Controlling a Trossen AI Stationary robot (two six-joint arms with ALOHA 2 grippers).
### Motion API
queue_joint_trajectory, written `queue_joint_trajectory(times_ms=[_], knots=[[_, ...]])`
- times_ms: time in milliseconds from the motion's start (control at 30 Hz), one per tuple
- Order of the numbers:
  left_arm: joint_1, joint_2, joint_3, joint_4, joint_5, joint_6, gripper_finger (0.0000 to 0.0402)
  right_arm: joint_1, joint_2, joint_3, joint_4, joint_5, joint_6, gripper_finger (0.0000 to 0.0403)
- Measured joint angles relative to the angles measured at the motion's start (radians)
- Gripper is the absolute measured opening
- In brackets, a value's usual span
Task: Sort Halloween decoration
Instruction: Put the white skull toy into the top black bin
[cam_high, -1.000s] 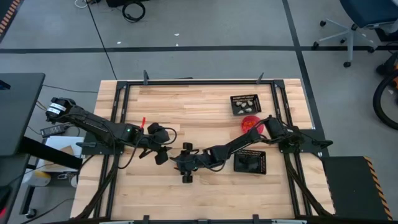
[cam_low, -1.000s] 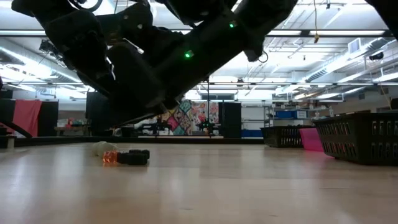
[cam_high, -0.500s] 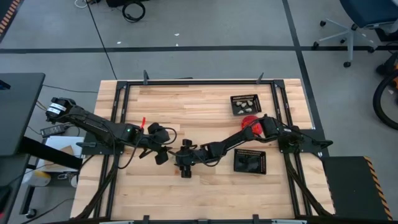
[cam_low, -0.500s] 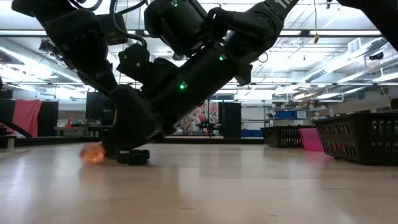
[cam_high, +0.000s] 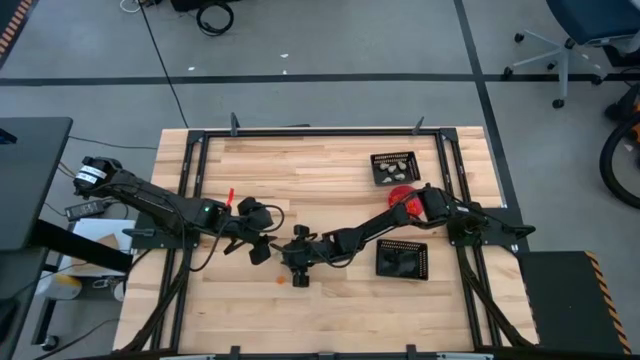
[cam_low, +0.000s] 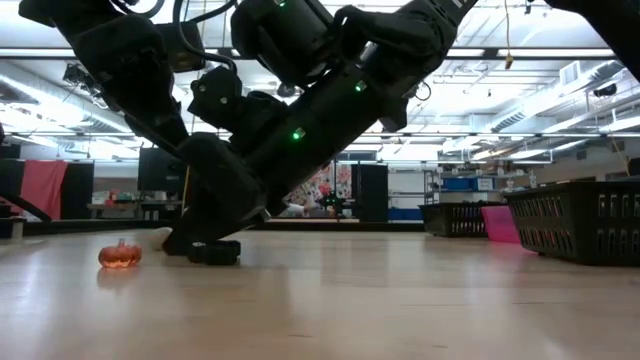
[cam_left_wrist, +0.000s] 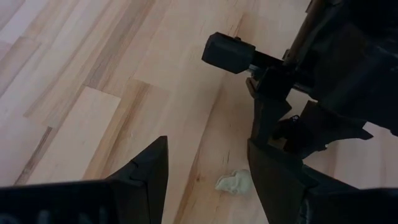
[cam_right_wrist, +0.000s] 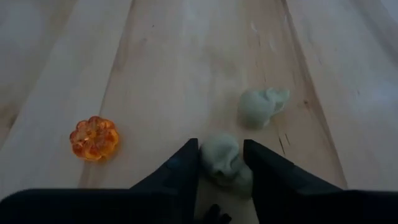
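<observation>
The Halloween decoration lies at the table's middle. An orange pumpkin (cam_right_wrist: 94, 138) (cam_high: 279, 279) (cam_low: 119, 254) rests loose on the wood. A free pale cream skull (cam_right_wrist: 262, 106) (cam_left_wrist: 235, 182) lies nearby. A small black piece (cam_low: 215, 252) sits under the arms in the low view. My right gripper (cam_right_wrist: 222, 149) (cam_high: 298, 272) is down at the table, shut on a second cream skull (cam_right_wrist: 222, 163). My left gripper (cam_left_wrist: 207, 146) (cam_high: 262, 250) hovers open just left of it, its fingers well above the free skull without touching. My right gripper pinches the second cream skull by its two sides (cam_right_wrist: 205, 158) between its two fingers. The fingers slant down from the table's right. The skull sits low between the fingertips at the tabletop; whether it is lifted clear, I cannot tell.
A black mesh tray (cam_high: 393, 167) with cream pieces stands at the far right. A second black mesh tray (cam_high: 402, 260) with dark pieces is near the right arm. A round red bowl (cam_high: 402, 197) sits between them. Bare wood lies to the near left.
My right gripper has come down onto the cluster of trinkets and now stands around a cream skull. The orange pumpkin has been knocked out of the cluster and has rolled a short way toward the table's near-left, resting apart from the others.
</observation>
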Motion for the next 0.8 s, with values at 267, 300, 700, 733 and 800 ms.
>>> queue_joint_trajectory(times_ms=[267,300,700,733,800], knots=[[0.0,0.0,0.0,0.0,0.0,0.0,0.0192,0.0,-0.019,-0.002,-0.053,0.005,0.0,0.0115],[0.0,0.0,0.0,0.0,0.0,0.0,0.0192,0.0,-0.029,-0.003,-0.075,0.013,-0.002,0.0115],[0.0,0.0,0.0,0.0,0.0,0.0,0.0192,0.016,-0.179,-0.007,-0.414,0.188,-0.014,0.0115],[0.0,0.0,0.0,0.0,0.0,0.0,0.0192,0.019,-0.192,-0.007,-0.452,0.212,-0.009,0.0115],[0.0,0.0,0.0,0.0,0.0,0.0,0.0192,0.026,-0.217,-0.007,-0.531,0.274,0.003,0.0115]])
